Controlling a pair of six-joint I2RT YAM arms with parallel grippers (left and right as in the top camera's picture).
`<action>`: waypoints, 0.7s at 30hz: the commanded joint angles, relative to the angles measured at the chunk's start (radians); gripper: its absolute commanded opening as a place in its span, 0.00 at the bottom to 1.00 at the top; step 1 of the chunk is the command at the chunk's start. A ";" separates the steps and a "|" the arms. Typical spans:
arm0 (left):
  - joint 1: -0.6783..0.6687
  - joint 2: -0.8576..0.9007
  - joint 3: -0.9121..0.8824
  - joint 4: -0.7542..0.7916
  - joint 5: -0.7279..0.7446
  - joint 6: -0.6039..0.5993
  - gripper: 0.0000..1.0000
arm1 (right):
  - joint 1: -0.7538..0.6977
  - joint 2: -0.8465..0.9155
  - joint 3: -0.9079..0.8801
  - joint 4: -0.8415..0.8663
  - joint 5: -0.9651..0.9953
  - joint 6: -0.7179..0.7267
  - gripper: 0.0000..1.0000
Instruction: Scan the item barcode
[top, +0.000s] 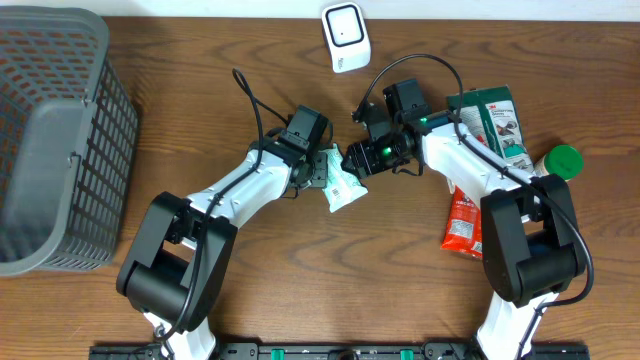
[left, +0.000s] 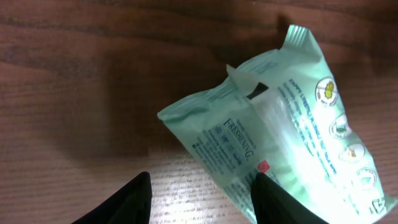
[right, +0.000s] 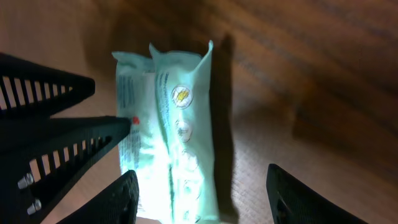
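The left gripper (left: 202, 190) has its jaws spread, with part of the packet between them. One finger (left: 268, 198) touches the packet (left: 273, 130) by its small red mark, and the other stands clear of it, so nothing is pinched. The right gripper (right: 199, 186) is also spread wide. The packet lies nearer one finger (right: 121, 199) and well apart from the other. The packet sits between the two grippers, and the scanner (top: 345, 37) is well beyond it, toward the table's far edge. To do this step well, I judge one gripper should close on a sealed end of the packet rather than on the soft middle. It should take a firm hold before lifting, then turn the printed faces toward the scanner window one at a time, keeping its fingers off the print. No barcode shows in any view. The visible faces carry only text and round icons, so it may be on the underside. Overhead, most of the packet is in plain view. I cannot tell whether it lies flat or tilted against the left finger. The basket (top: 60, 130) is far from the packet and plays no part.
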 joint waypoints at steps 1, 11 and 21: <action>0.000 0.014 -0.024 0.021 -0.027 -0.008 0.52 | 0.003 0.004 0.015 0.011 0.016 -0.011 0.61; 0.000 0.015 -0.024 0.068 -0.065 -0.005 0.52 | 0.004 0.009 0.005 -0.083 0.001 0.032 0.46; 0.000 0.015 -0.024 0.040 -0.065 -0.006 0.45 | 0.013 0.009 0.004 -0.016 0.002 0.106 0.48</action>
